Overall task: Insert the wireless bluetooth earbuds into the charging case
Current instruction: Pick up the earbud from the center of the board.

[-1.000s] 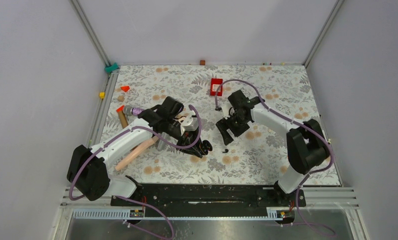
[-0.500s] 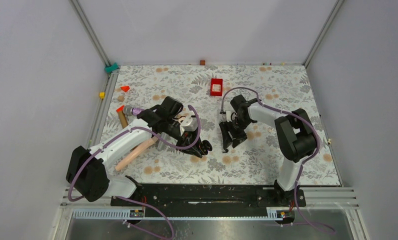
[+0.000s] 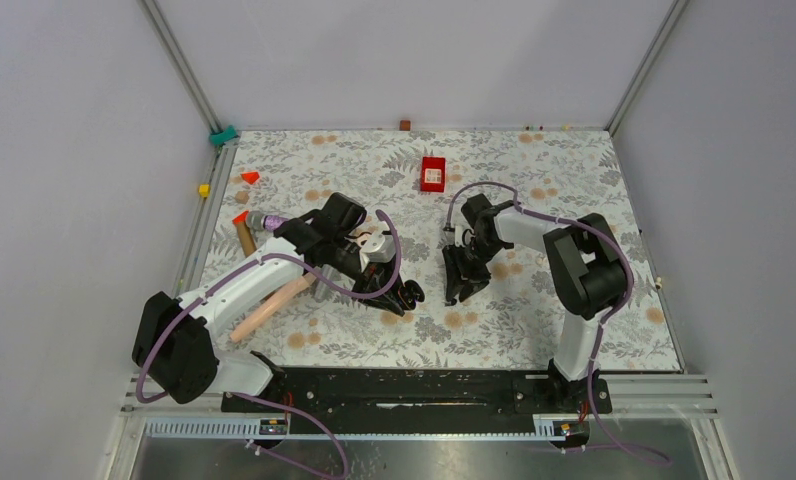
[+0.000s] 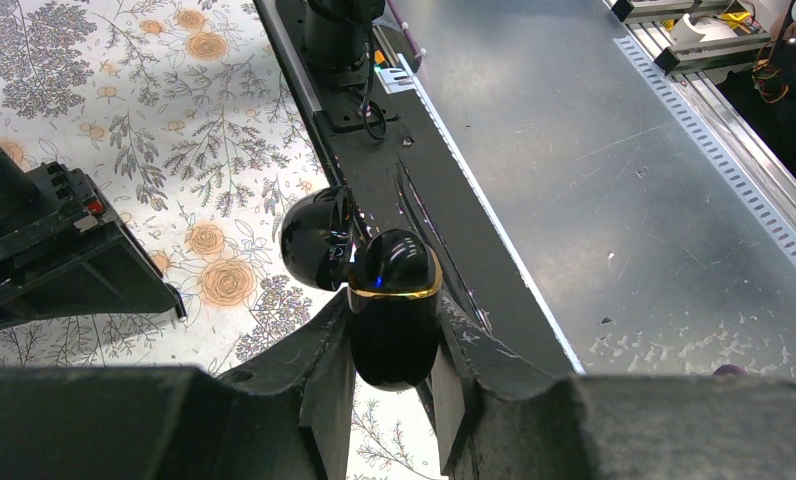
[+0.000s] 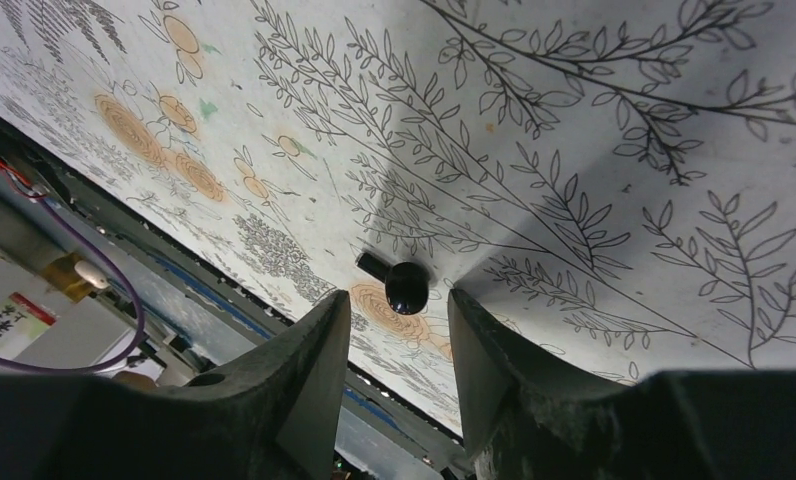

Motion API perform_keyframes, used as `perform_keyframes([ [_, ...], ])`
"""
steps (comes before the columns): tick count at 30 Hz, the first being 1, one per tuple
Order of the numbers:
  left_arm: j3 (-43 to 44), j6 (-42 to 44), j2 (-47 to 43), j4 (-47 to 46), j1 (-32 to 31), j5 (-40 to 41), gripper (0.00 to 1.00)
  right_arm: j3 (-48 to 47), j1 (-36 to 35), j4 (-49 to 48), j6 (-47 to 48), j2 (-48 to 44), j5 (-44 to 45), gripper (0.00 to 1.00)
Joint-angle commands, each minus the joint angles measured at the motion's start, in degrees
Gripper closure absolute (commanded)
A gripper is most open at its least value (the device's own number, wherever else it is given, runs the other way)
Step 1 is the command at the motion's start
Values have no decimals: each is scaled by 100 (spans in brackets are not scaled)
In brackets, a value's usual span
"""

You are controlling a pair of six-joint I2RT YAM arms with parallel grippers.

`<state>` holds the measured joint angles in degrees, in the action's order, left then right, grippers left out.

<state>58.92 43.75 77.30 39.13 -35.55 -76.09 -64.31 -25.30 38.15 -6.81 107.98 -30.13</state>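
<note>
My left gripper (image 3: 406,296) is shut on the charging case (image 3: 412,291), a glossy black pebble with a gold rim. In the left wrist view the case (image 4: 394,330) sits upright between the fingers (image 4: 326,370) with its lid (image 4: 316,240) hinged open to the left. My right gripper (image 3: 453,291) is open, low over the floral mat. In the right wrist view one tiny black earbud (image 5: 405,285) lies on the mat just beyond the gap between the open fingers (image 5: 314,350). From above this earbud still shows at the gripper's fingertips. The other earbud is not in view.
A red square box (image 3: 433,173) lies at the back centre. An orange wedge (image 3: 249,177), a yellow cube (image 3: 204,190) and a green piece (image 3: 222,134) sit at the back left. A pale wooden rod (image 3: 270,304) lies under the left arm. The black base rail (image 3: 414,385) runs along the front.
My right gripper has swung down and toward the front, coming over the earbud that lay bare on the mat a second ago. The left arm and the case have not moved.
</note>
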Motion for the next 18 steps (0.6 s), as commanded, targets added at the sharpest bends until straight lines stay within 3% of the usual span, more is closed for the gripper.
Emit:
perform_keyframes([
  [1,243,169,-125,-90,23,-206,100,51,27,-126,-118,254,-47,52],
  [18,259,158,-127,-90,24,-208,100,69,25,-216,-166,339,175,64],
])
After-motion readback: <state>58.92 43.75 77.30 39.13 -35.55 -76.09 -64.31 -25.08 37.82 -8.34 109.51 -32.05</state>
